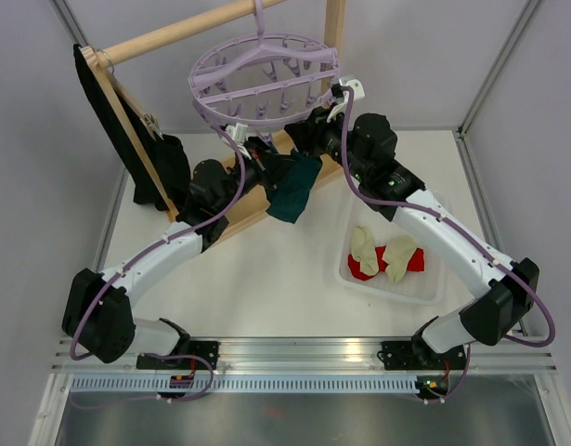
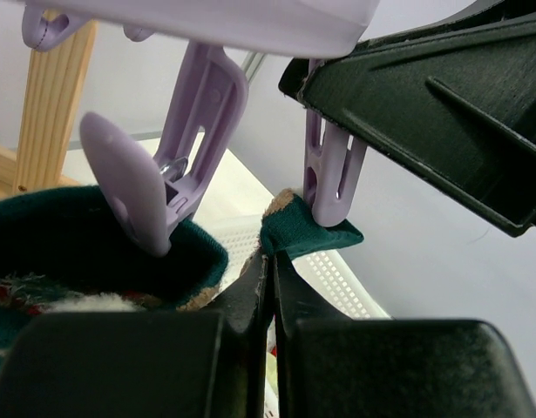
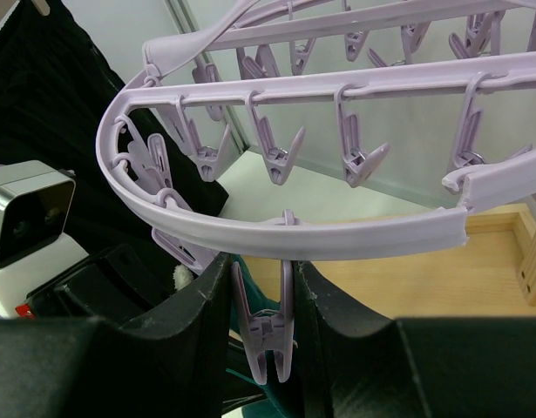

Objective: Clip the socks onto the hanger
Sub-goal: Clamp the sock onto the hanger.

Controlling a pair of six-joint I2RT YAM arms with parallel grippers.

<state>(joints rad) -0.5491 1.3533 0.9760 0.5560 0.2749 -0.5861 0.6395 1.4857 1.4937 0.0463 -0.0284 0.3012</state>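
Teal sock [image 2: 324, 237] is pinched by closed left tool [image 2: 269, 272], just under clip [image 3: 266, 335] of hanger [image 3: 337, 233] squeezed by right tool [image 3: 261, 270]; clip's bite on sock cannot be told.

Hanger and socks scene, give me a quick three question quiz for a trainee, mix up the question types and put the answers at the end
1. True or false: the left fingers are shut on the teal sock.
2. Multiple choice: what sits between the right fingers? A) a red sock B) a hanger clip C) the black cloth
3. Fill in: the socks lying in the bin are red and ____.

Key: 1 true; 2 B; 3 cream.
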